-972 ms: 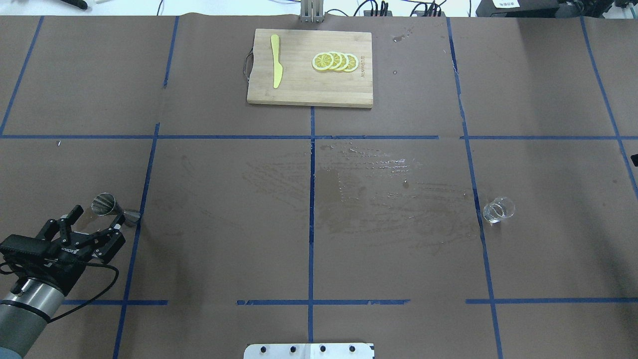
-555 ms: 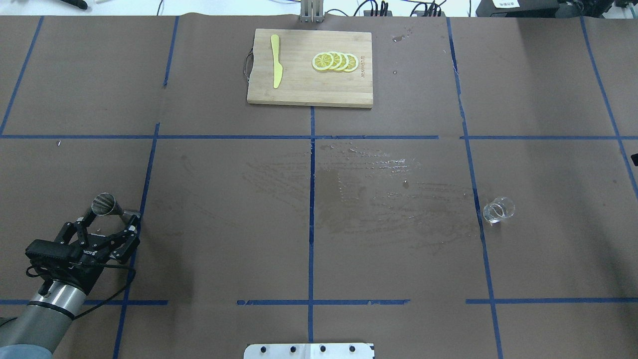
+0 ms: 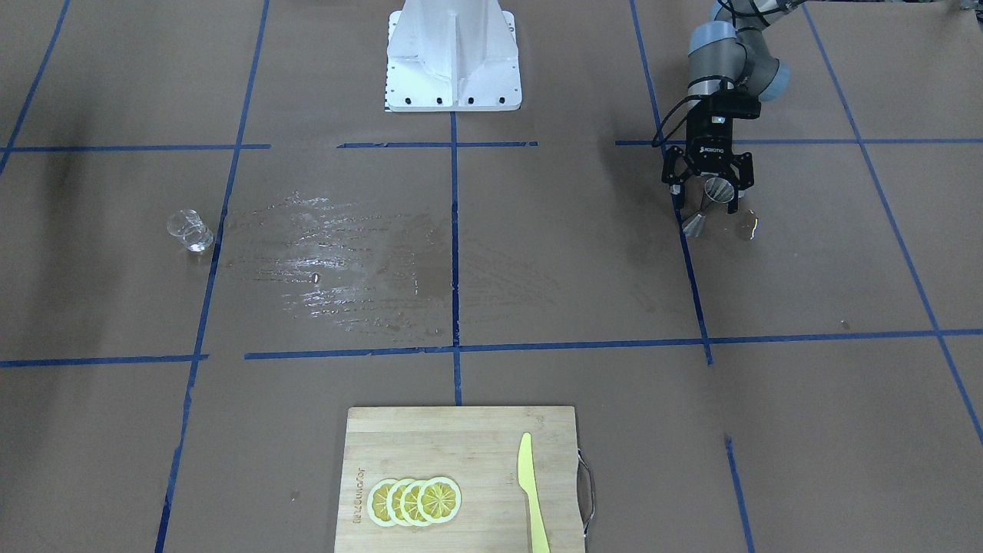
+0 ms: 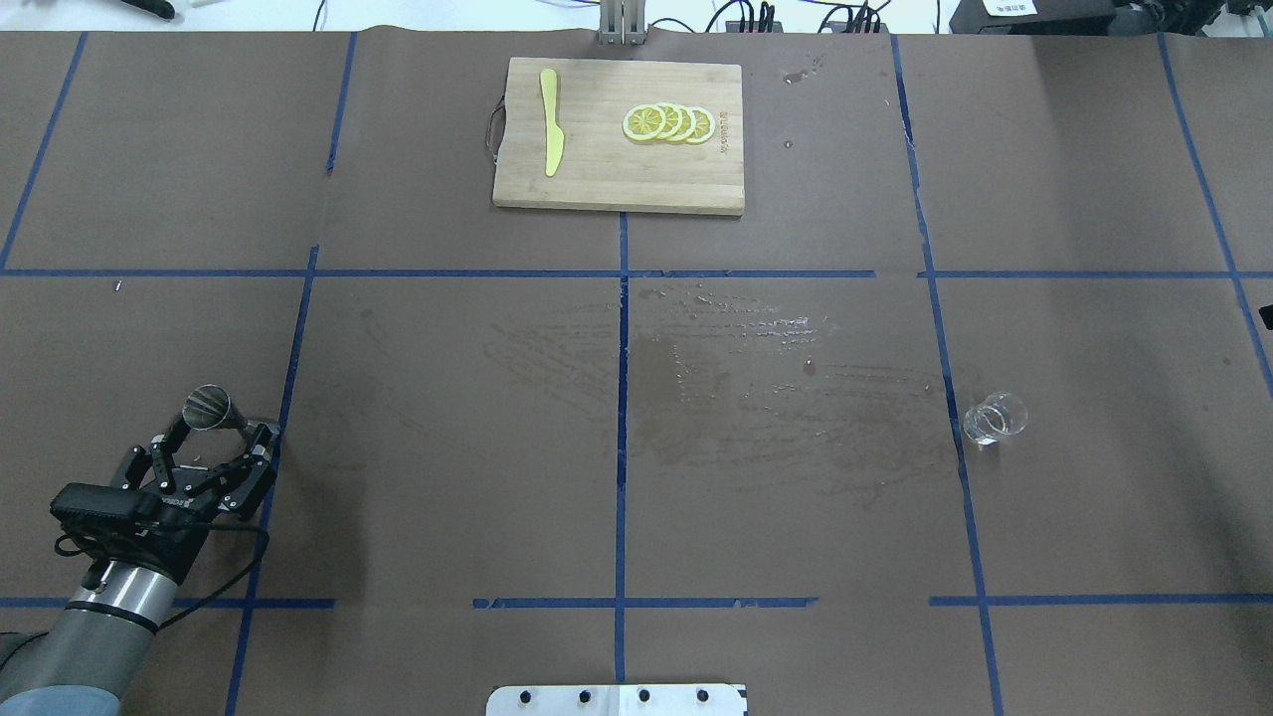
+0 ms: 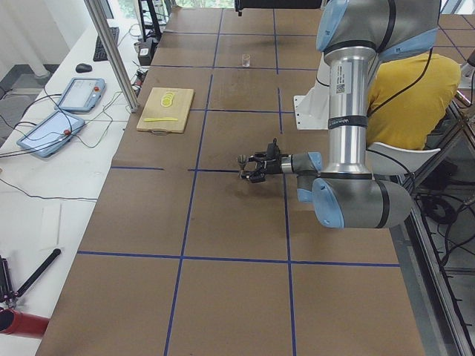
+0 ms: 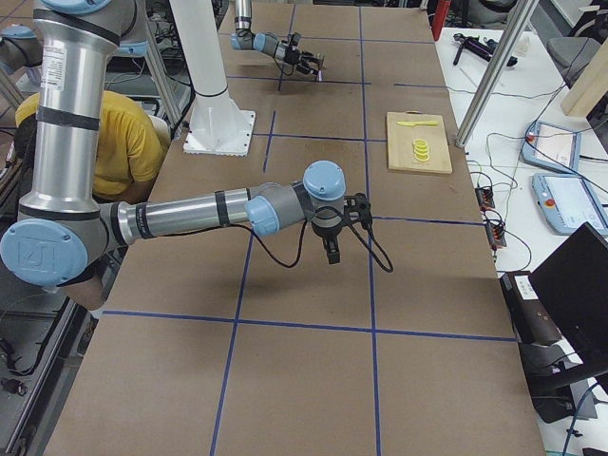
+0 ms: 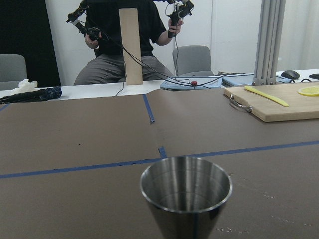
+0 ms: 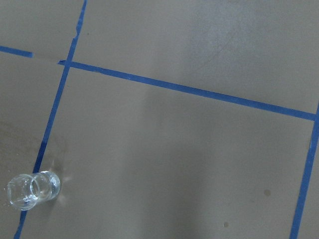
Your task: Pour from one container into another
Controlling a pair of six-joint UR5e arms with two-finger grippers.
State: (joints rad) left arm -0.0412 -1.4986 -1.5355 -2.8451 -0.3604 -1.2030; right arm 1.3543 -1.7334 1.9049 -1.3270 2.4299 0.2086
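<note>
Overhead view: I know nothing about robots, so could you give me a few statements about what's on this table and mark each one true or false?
1. The jigger stands between the open fingers of the left end effector. True.
2. Four lemon slices lie on the board. True.
3. The cup sits on the board too. False: it stands alone, far from the board.
4. The knife lies across the slices. False: it lies on the board, apart from them.
</note>
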